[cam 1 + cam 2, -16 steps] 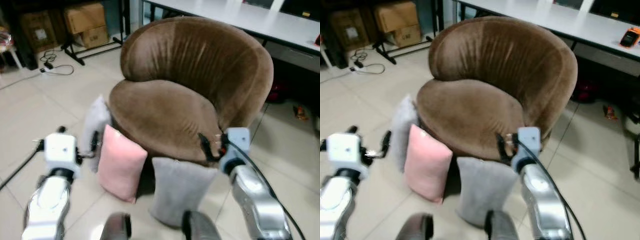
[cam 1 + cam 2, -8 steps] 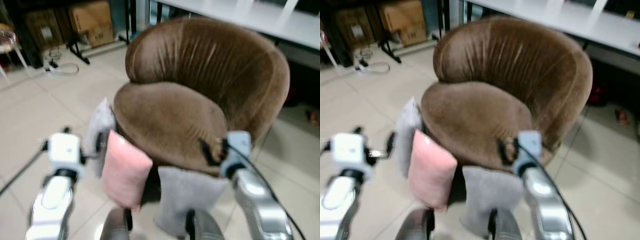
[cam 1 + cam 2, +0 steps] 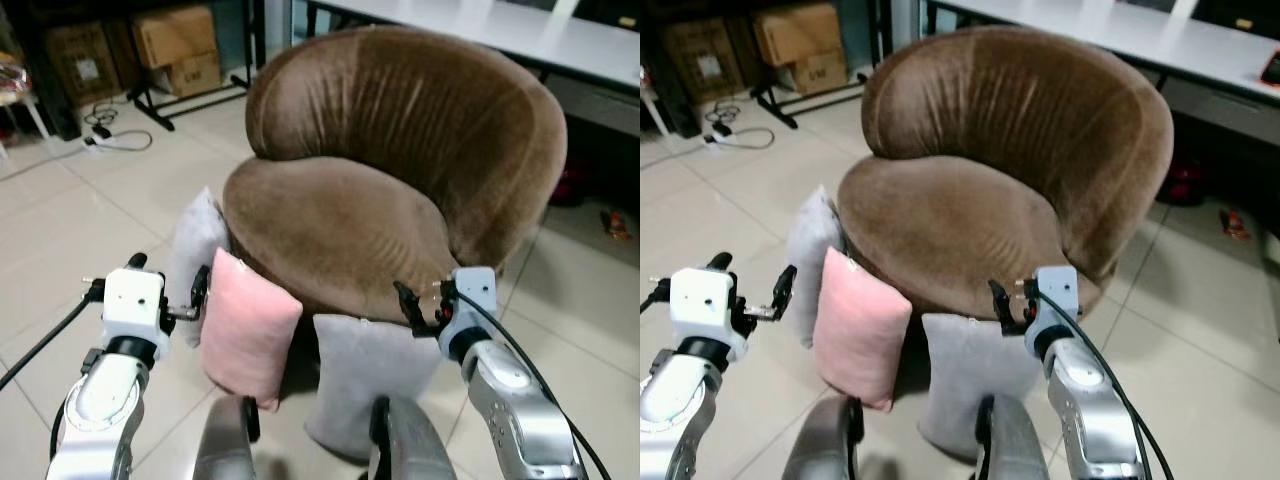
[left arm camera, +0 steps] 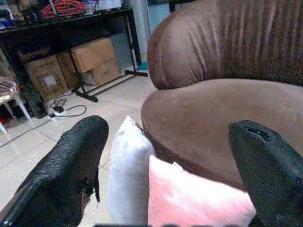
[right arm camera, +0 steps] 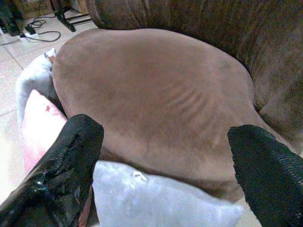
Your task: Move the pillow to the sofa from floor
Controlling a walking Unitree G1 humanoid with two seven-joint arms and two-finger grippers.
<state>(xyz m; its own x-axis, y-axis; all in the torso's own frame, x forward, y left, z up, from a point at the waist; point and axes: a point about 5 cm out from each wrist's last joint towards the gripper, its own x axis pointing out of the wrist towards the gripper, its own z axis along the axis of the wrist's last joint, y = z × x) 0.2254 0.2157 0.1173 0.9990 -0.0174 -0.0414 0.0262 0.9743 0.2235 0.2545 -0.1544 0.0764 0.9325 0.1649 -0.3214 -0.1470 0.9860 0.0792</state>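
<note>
No pillow moved yet: pink pillow on floor against sofa, left tool and right tool both apart, empty.

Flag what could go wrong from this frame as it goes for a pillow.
Three pillows lean close together against the sofa: grabbing the pink pillow may drag or topple the grey pillow or the pale one behind. Both tools, left and right, are open and apart from the pillows, so a grab could miss.

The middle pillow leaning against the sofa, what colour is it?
The middle pillow is pink; clearest in the left eye view.
</note>
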